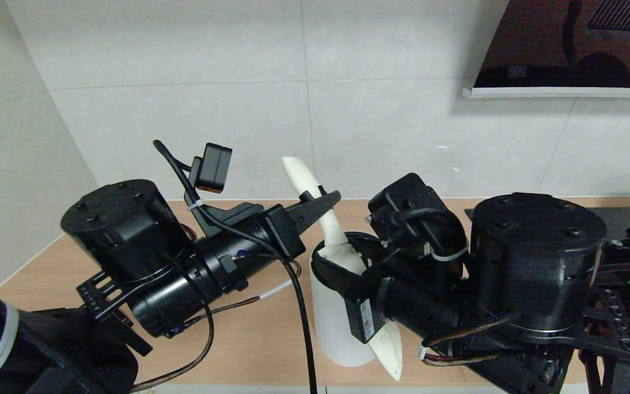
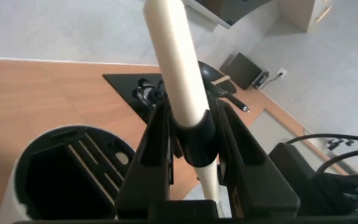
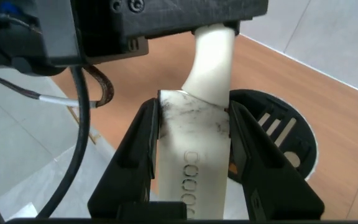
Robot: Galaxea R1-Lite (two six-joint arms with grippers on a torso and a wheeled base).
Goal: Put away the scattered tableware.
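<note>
Closest in, the right gripper point(image 3: 192, 111) was clamped on the wide blade of a white knife point(image 1: 299, 174), jaws pressed against both blade edges. Beyond it, the left gripper point(image 2: 191, 112) was clamped on the knife's handle, so both held it at once. The knife slanted over the mouth of a white utensil holder point(image 1: 337, 328) with a black divided insert, which stood on a wooden counter point(image 1: 260, 339). Whether knife and holder touched could not be told. A black cooktop point(image 2: 126, 84) lay farther along the counter.

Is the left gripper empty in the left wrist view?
No, the left gripper is clamped on the handle of the white knife.
</note>
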